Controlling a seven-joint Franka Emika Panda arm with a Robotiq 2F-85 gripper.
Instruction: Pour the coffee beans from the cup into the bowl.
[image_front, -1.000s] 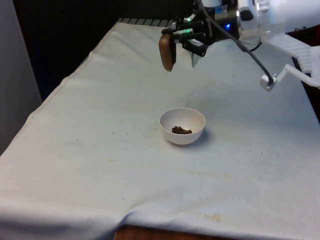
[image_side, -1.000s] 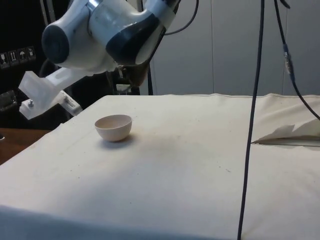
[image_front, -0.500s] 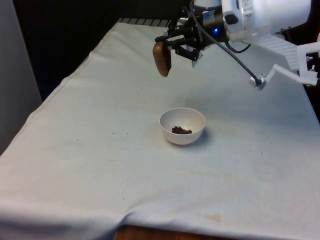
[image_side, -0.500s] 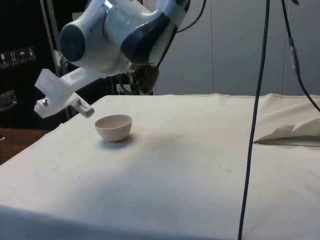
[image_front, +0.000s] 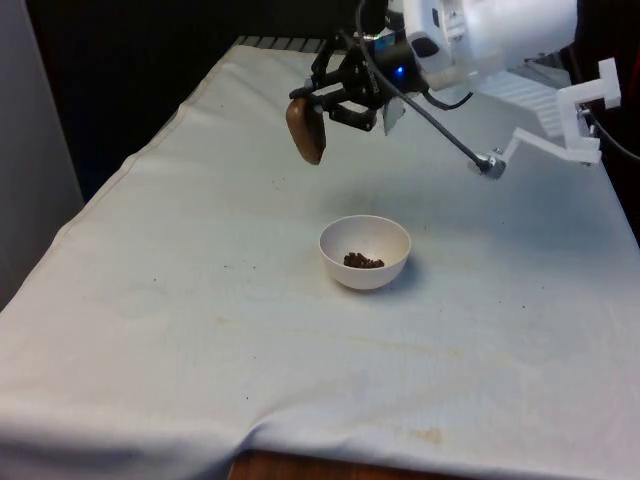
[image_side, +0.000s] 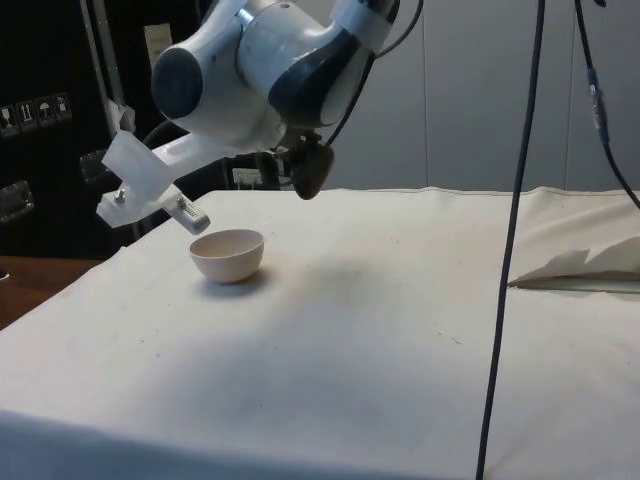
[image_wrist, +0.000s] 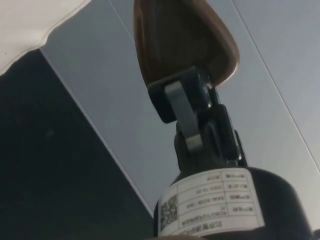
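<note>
My gripper (image_front: 322, 112) is shut on a brown cup (image_front: 305, 130), which it holds tipped on its side in the air, above the table. The cup hangs beyond the white bowl (image_front: 365, 251) and towards the front view's left of it, not over it. The bowl stands near the middle of the cloth with a small heap of coffee beans (image_front: 363, 261) in its bottom. In the side view the cup (image_side: 311, 170) hangs above and to the right of the bowl (image_side: 228, 255). In the wrist view one finger (image_wrist: 182, 112) clamps the cup's (image_wrist: 182, 37) wall.
The white cloth (image_front: 200, 300) covers most of the table. A black cable (image_side: 510, 240) hangs down on the right of the side view, with a fold of the cloth (image_side: 580, 265) behind it. My arm (image_front: 500, 40) reaches in from the front view's upper right.
My gripper has carried the cup towards the front view's left, further from above the bowl. The bowl and its beans have stayed put.
</note>
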